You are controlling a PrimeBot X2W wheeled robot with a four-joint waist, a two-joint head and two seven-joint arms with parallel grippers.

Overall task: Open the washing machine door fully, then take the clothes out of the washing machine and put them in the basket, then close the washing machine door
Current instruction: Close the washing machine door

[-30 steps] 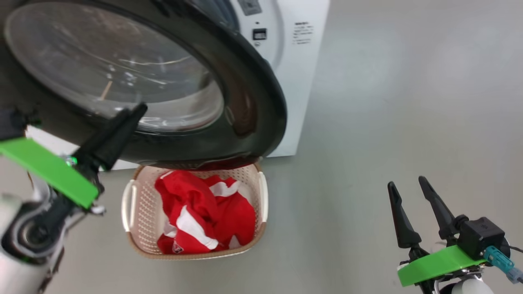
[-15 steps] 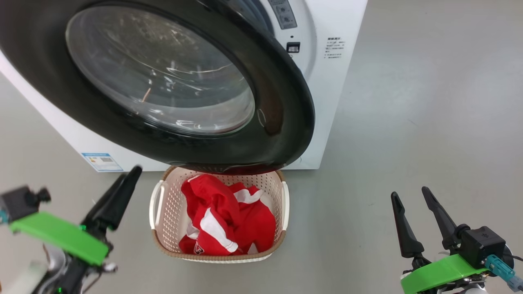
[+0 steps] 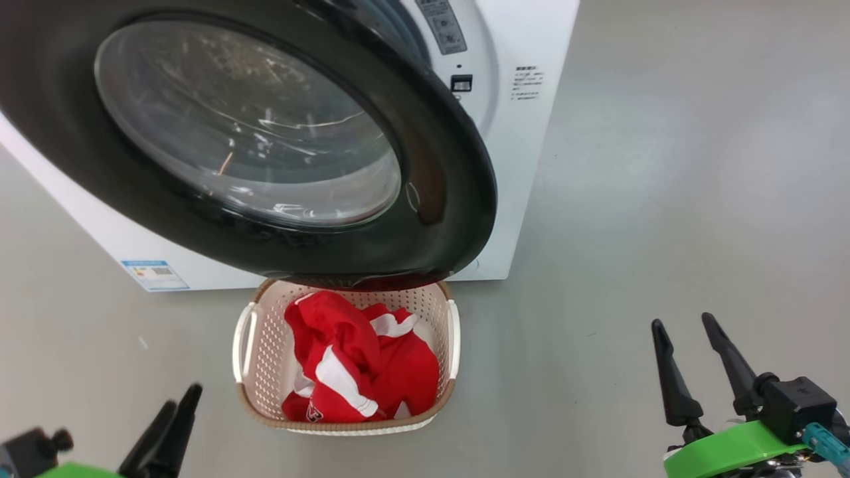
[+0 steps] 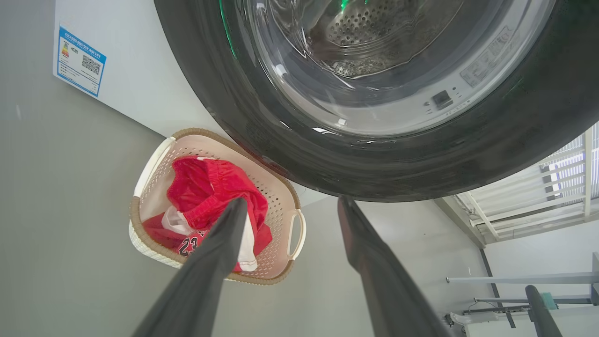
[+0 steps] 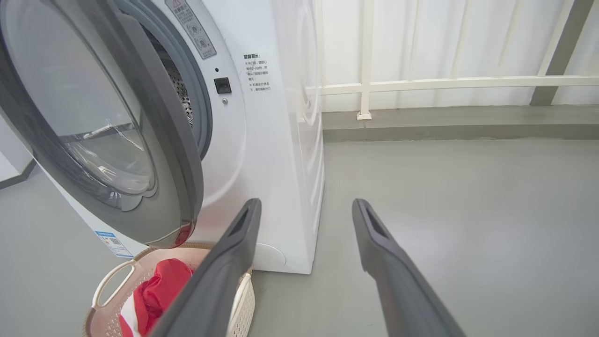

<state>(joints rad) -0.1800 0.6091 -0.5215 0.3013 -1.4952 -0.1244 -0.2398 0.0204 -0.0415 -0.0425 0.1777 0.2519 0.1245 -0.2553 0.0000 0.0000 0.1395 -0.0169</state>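
The washing machine (image 3: 524, 166) is white, and its black glass-windowed washing machine door (image 3: 451, 199) stands ajar, swung out over the basket (image 3: 242, 345). The cream basket sits on the floor below the door, with the red and white clothes (image 3: 358, 365) inside. My left gripper (image 3: 180, 397) is open low at the left, apart from the basket. In the left wrist view its fingers (image 4: 292, 200) spread below the door (image 4: 468, 168), over the clothes (image 4: 206, 201). My right gripper (image 3: 682, 320) is open at the lower right. The right wrist view shows it (image 5: 306, 201) empty before the washing machine (image 5: 281, 164).
Bare grey floor (image 3: 664, 199) stretches right of the machine. A blue label sticker (image 3: 154, 274) marks the machine's lower front. A white railing (image 5: 421, 84) and a kerb run behind the machine. The drum and grey gasket (image 5: 180, 89) show in the gap behind the door.
My left gripper has dropped from in front of the door glass to the bottom left corner. The head view has shifted. The right gripper, basket and clothes keep their places.
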